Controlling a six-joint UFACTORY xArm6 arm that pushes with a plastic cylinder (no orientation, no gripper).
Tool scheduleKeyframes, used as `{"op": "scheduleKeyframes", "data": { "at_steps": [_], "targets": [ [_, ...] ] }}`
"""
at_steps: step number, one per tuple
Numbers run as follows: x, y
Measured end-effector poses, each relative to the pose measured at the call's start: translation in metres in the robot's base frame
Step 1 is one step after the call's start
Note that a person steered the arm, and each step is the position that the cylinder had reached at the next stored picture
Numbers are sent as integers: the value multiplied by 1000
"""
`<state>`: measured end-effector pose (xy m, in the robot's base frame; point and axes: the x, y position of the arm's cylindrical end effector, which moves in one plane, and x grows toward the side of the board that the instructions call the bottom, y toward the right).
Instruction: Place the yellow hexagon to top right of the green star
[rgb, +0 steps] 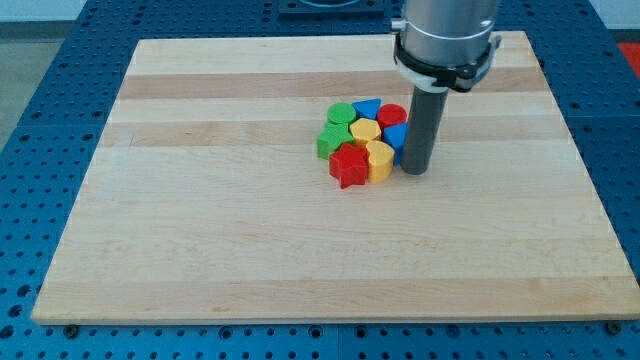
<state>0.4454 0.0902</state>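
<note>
The blocks lie in one tight cluster near the board's middle. The green star (331, 141) is at the cluster's left edge. A yellow block that looks like the hexagon (365, 131) sits in the cluster's centre, to the right of the green star and touching its neighbours. A second yellow block (380, 158) lies below it; it is a heart. My tip (416, 171) rests on the board at the cluster's right edge, just right of that lower yellow block and below a blue block (398, 135). The rod hides part of the blue block.
A green round block (341, 114), a blue block (367, 107) and a red cylinder (391, 114) line the cluster's top. A red star (349, 165) sits at its bottom. The wooden board (200, 220) ends on a blue perforated table.
</note>
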Motion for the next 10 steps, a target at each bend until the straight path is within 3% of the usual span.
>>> {"op": "scheduleKeyframes", "data": {
  "at_steps": [6,10],
  "targets": [
    [-25,-51],
    [-56,-55]
  ]
}}
